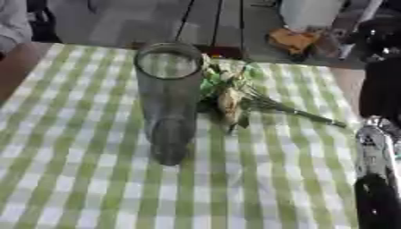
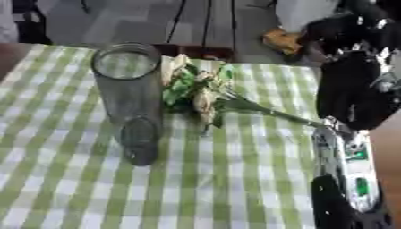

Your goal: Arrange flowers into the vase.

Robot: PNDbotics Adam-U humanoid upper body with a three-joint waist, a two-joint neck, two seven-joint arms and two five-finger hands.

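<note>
vase upright on green-checked table, empty | flowers lying just right of vase, stems trailing right toward right arm | right robot hand dark, fingers unreadable, cannot tell | left robot hand unseen

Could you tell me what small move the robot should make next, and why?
Probably bring the right arm down onto the stems to grasp them: the flowers lie flat on the cloth beside the empty vase, and no hand holds them.
</note>
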